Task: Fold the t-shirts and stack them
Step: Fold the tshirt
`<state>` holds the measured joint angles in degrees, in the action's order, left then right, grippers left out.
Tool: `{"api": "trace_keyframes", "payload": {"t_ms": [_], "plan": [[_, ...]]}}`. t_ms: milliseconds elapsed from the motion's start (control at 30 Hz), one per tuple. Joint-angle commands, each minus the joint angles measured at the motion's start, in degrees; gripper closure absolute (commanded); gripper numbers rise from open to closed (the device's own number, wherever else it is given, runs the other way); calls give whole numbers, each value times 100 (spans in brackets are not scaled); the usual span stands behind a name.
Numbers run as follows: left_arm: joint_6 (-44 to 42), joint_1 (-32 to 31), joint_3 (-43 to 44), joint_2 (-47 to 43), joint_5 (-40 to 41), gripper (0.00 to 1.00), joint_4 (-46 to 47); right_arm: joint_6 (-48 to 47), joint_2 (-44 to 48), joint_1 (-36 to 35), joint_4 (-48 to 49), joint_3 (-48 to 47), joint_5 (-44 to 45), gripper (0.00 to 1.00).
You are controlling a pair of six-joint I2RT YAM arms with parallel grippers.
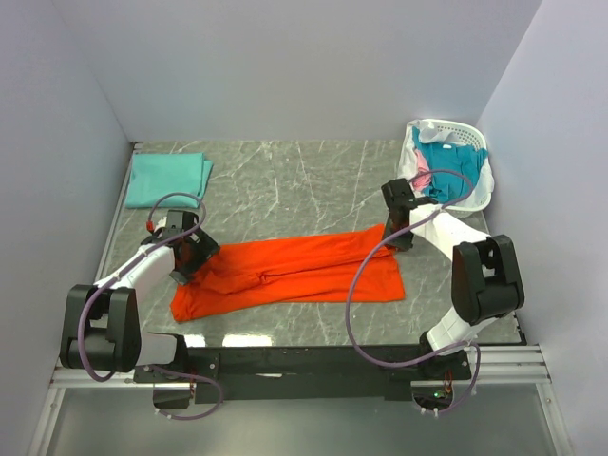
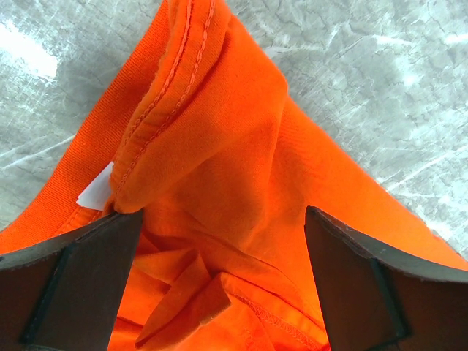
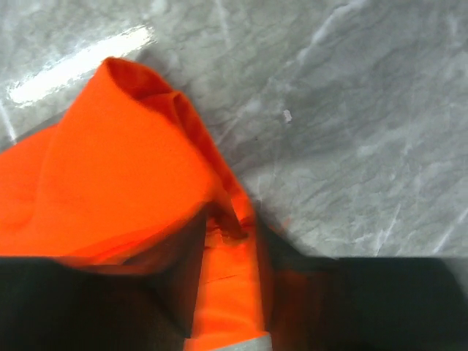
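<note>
Left gripper [image 2: 223, 219] low, fingers spread wide — right gripper [image 3: 232, 232] low, opening at orange t-shirt [image 3: 110, 168].

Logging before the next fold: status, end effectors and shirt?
Left end effector open, straddling orange t-shirt collar. Right end effector opening at its opposite end. Nothing blocking; mint-green shirt folded back left.

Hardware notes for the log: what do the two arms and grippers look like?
The left arm and right arm match: white links between bulky black joint housings, each trailing a loose purple cable. A small red fitting sits near the left wrist. The left gripper has dark, wedge-shaped fingers; the right gripper looks equally dark but is blurred.
</note>
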<state>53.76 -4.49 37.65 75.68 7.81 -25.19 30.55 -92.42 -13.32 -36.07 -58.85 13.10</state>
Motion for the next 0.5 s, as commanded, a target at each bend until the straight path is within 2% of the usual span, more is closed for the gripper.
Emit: {"api": "trace_keyframes", "payload": {"t_ms": [0, 100, 233, 333, 400, 433, 467], "plan": [[-14, 54, 111, -88, 72, 1, -250, 65, 49, 75, -136, -100, 368, 55], [-23, 54, 146, -194, 19, 1, -267, 74, 110, 75, -207, -179, 404, 41], [-76, 54, 146, -439, -130, 1, -285, -214, 531, 14, -93, -232, 106, 38], [-111, 54, 164, -571, -236, 1, -267, -714, 997, -337, 153, -294, -631, 37], [-102, 54, 173, -624, -271, 1, -267, -953, 1261, -774, 563, -294, -1562, 37], [-120, 54, 181, -668, -315, 0, -258, -1189, 1357, -960, 975, -285, -2400, 37], [-137, 54, 181, -695, -342, 0, -250, -1278, 1367, -1118, 980, -259, -2409, 37]]}}
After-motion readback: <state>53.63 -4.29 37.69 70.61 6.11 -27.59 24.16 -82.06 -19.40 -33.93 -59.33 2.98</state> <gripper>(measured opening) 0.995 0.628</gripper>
